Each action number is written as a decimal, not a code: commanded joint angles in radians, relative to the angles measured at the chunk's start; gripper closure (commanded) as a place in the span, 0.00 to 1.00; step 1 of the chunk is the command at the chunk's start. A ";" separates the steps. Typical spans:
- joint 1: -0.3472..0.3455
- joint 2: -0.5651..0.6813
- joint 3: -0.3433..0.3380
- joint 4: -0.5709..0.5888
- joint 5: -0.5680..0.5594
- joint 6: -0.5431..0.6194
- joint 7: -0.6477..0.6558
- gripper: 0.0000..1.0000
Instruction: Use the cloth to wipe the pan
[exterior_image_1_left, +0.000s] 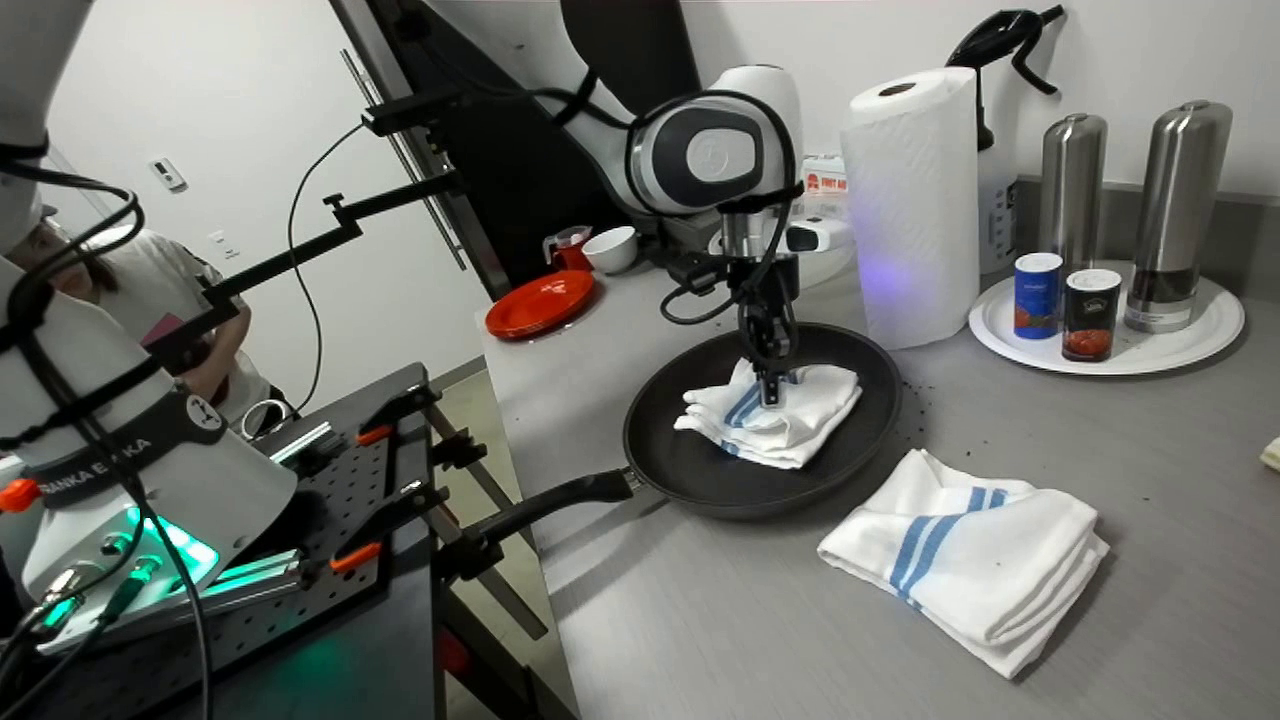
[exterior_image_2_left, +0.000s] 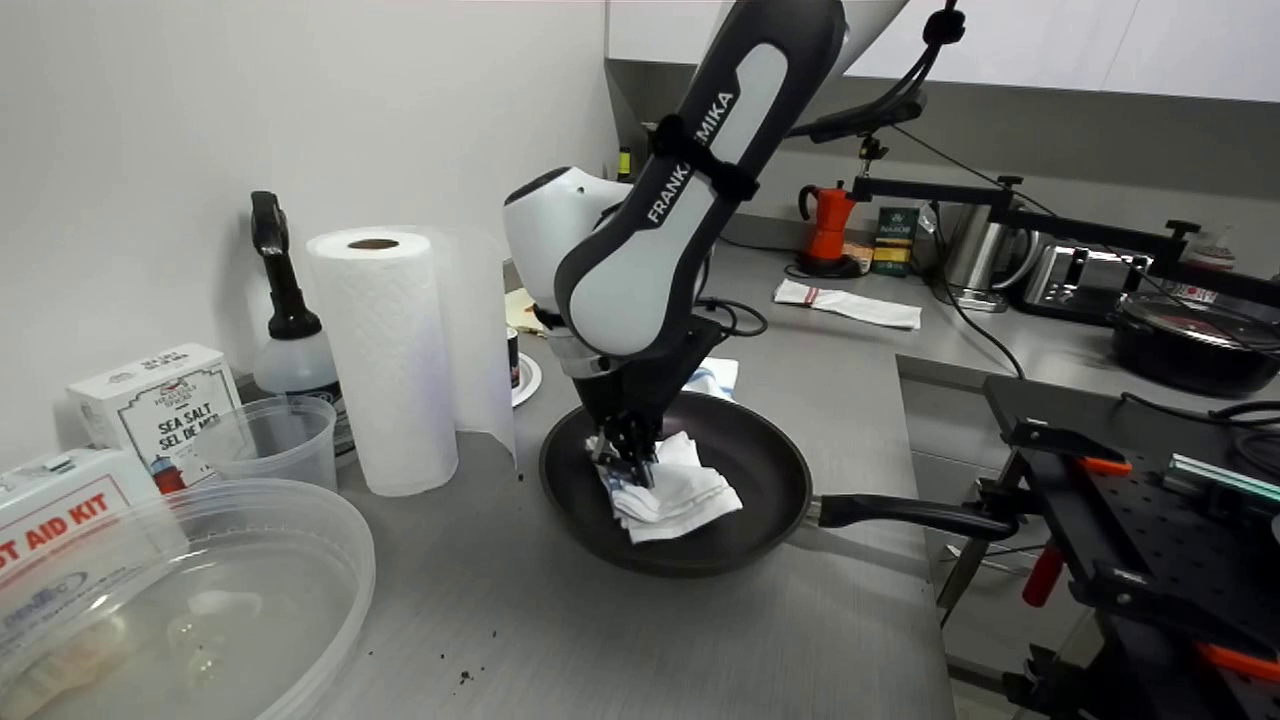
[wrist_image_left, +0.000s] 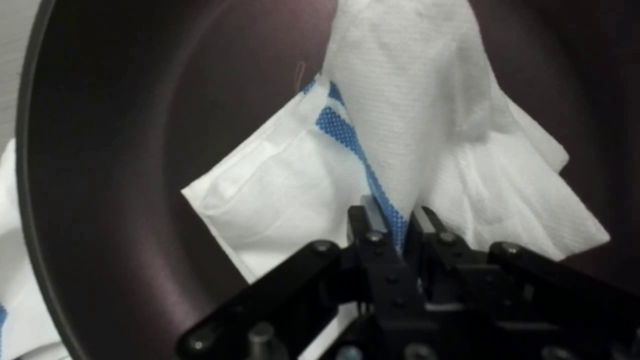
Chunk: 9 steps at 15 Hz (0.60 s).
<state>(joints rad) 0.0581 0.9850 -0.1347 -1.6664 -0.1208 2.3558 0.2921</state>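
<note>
Cloth (exterior_image_1_left: 800, 430) is bunched in the pan (exterior_image_1_left: 675, 462), one fold clenched between the fingers (wrist_image_left: 371, 220); its blue stripe (wrist_image_left: 342, 131) is seen running into the grip in the wrist view. Cloth is ringed by bare pan surface. Tight spots at the rim: a paper towel roll (exterior_image_1_left: 910, 220) is stood near it, a folded striped towel (exterior_image_1_left: 990, 570) is laid just beside it. The handle (exterior_image_1_left: 560, 496) is projected past the edge of the desk (exterior_image_1_left: 680, 620) in both exterior views; whether the stand clamp (exterior_image_1_left: 460, 562) is touched can't be told. Bare desk is seen between pan and edge; dark crumbs (exterior_image_2_left: 465, 677) are scattered elsewhere on it. Containers: two steel mills (exterior_image_1_left: 1178, 200), a blue shaker (exterior_image_1_left: 1037, 295) and a black shaker (exterior_image_1_left: 1090, 315) are carried on the white plate (exterior_image_1_left: 1215, 312). Large clear tub (exterior_image_2_left: 350, 580) is seen in an exterior view, contents too unclear to name; smaller clear tub (exterior_image_2_left: 290, 455) is set by the salt box (exterior_image_2_left: 155, 410).
</note>
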 joint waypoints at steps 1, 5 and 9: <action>-0.034 0.020 0.046 0.057 0.071 -0.083 -0.032 0.97; -0.044 0.023 0.066 0.072 0.106 -0.107 -0.031 0.97; -0.056 0.026 0.082 0.086 0.141 -0.147 -0.033 0.97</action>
<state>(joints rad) 0.0178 0.9932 -0.0717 -1.6237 -0.0210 2.2654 0.2872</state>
